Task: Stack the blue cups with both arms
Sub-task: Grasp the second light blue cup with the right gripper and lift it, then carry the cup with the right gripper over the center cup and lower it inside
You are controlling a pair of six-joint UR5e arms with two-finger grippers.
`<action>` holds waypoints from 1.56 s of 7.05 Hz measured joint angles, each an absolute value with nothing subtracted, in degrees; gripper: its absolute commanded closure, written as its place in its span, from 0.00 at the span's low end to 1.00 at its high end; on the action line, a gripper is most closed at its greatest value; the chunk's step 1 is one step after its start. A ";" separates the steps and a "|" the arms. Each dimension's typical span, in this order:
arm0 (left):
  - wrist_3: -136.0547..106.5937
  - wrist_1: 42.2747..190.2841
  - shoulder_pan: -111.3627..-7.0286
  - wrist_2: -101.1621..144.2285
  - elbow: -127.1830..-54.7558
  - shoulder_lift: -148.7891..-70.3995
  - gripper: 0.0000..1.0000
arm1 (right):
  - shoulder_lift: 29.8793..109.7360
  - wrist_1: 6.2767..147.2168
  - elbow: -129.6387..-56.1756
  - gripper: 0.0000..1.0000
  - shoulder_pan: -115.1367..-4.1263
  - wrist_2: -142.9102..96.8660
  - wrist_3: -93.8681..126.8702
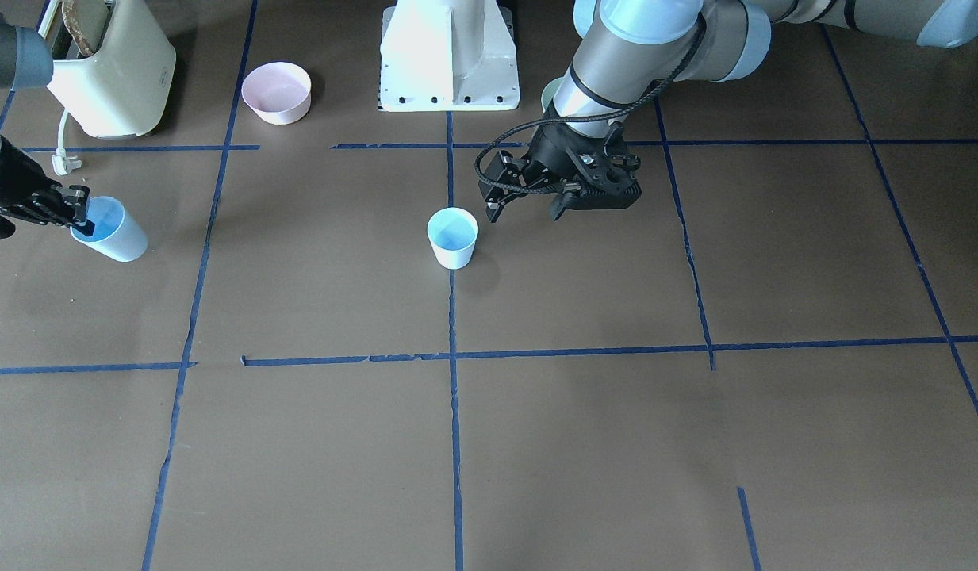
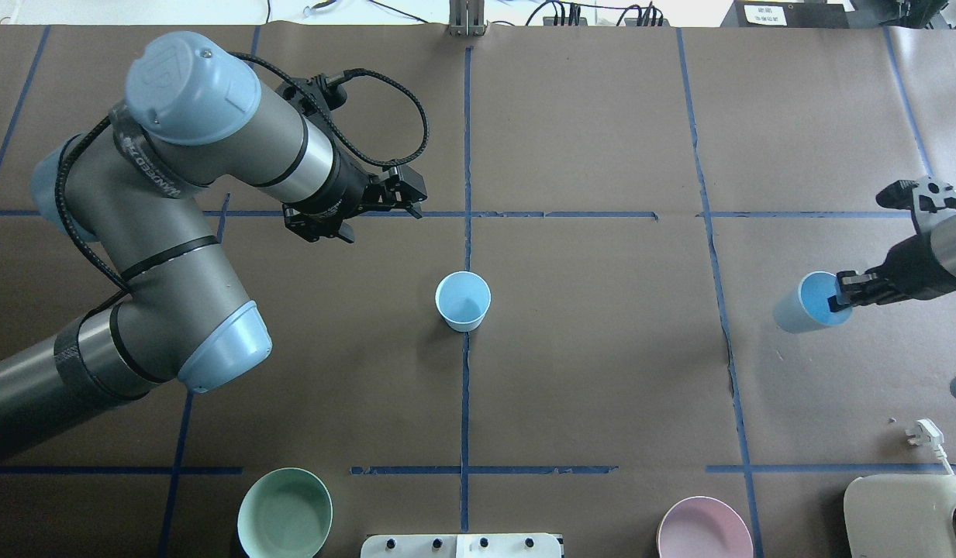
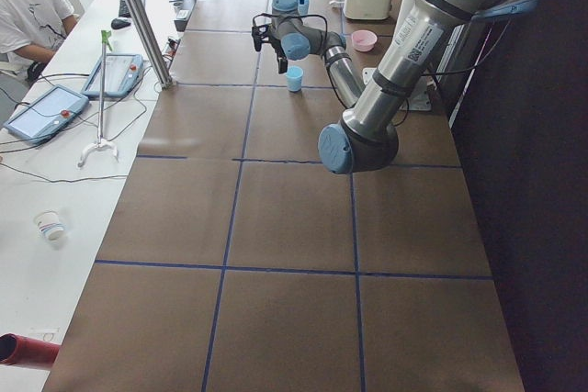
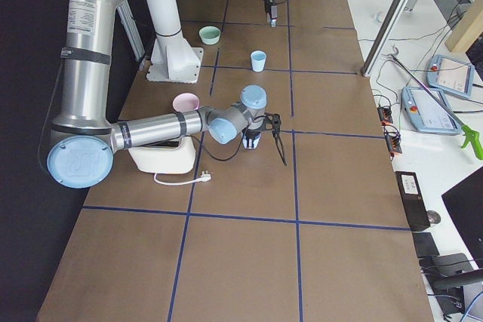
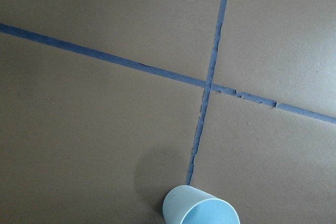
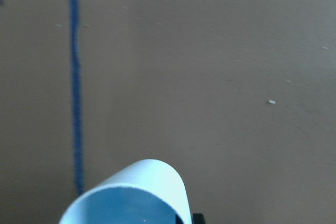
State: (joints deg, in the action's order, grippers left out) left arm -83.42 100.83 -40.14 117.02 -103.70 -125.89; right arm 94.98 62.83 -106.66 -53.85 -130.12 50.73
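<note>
**Centre cup** (image 1: 453, 238): pale blue, upright, mouth up. It stands alone on the table (image 1: 584, 444), on a blue tape line (image 1: 455, 412) that runs toward the robot.

**Held cup** (image 1: 117, 234): same kind, well apart from the centre cup on the robot's right. It is tilted, with its mouth toward the right gripper (image 1: 78, 216) and its base toward the centre cup. The right gripper is clamped on its rim, one finger inside the mouth and one outside. Whether the base touches the table cannot be told from these views.

**Left gripper** (image 1: 525, 209): raised above the table, near the centre cup on the robot's left. It touches nothing and its jaws stand apart. Its wrist camera catches the centre cup's side and part of its mouth, at the lower edge of the view.

**Arms**: the left arm (image 2: 175, 194) bends in a large elbow to the left of the centre cup. The right arm (image 2: 939, 256) reaches in from the far right.

**Surroundings**: the white base (image 1: 449, 55) lies straight toward the robot from the centre cup. The pink bowl (image 1: 276, 93) sits toward the robot and to the cup's right, and the green bowl (image 2: 284, 513) toward the robot and to its left. A cream toaster (image 1: 112, 67) stands farther right than the pink bowl, with its white plug (image 1: 63, 164) lying on the table beside it.
</note>
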 measured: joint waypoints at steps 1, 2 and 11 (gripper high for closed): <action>-83.24 100.90 -40.76 117.11 -104.34 -124.83 0.00 | 89.29 62.82 -107.78 1.00 -51.68 -130.43 56.99; -83.18 100.95 -41.12 117.12 -104.73 -124.12 0.00 | 82.35 63.30 -108.01 1.00 -48.88 -130.41 64.93; -83.15 101.22 -41.15 116.72 -104.76 -122.96 0.00 | 50.02 82.35 -97.02 1.00 -36.12 -121.07 74.83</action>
